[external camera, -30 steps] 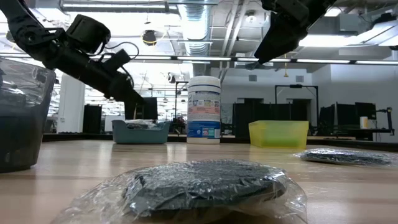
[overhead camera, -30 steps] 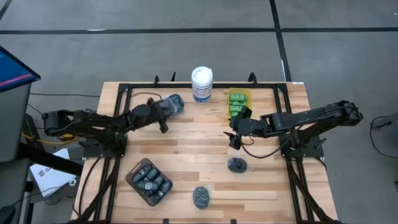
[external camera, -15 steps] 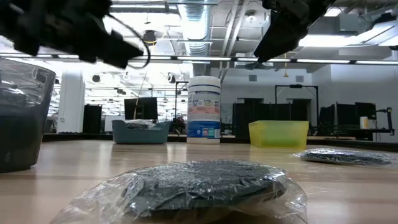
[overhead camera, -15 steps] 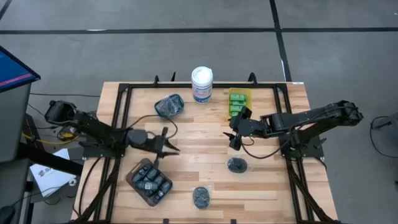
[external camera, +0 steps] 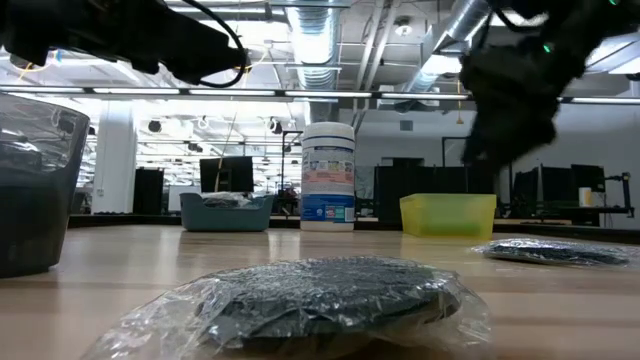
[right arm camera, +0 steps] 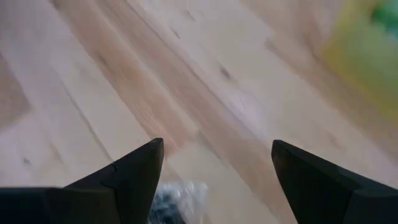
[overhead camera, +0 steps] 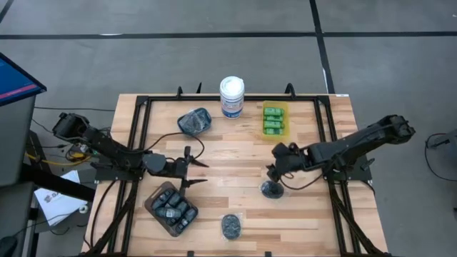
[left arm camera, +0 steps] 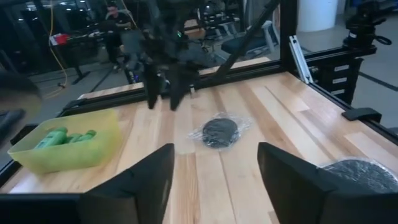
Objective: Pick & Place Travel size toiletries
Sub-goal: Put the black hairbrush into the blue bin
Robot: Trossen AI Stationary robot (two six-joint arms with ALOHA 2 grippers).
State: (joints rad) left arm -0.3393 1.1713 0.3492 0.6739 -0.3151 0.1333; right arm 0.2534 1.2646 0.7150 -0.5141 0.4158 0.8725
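Observation:
My right gripper is open and hangs just above and on the far side of a round dark piece in clear wrap, which lies flat on the table; its wrap shows between the fingers in the right wrist view. My left gripper is open and empty over the table's middle left, just beyond the brown tray of dark mini bottles. A second wrapped round piece lies near the front edge. Green mini bottles lie in the yellow container.
A tall white canister stands at the far middle. A teal container with something in clear wrap sits at the far left. Black frame rails run along the left, right and far sides of the table.
My left gripper has drawn back from the teal container toward the near edge and now hangs open beyond the brown tray. My right gripper has gone down and toward the near edge, ending just above the wrapped round piece.

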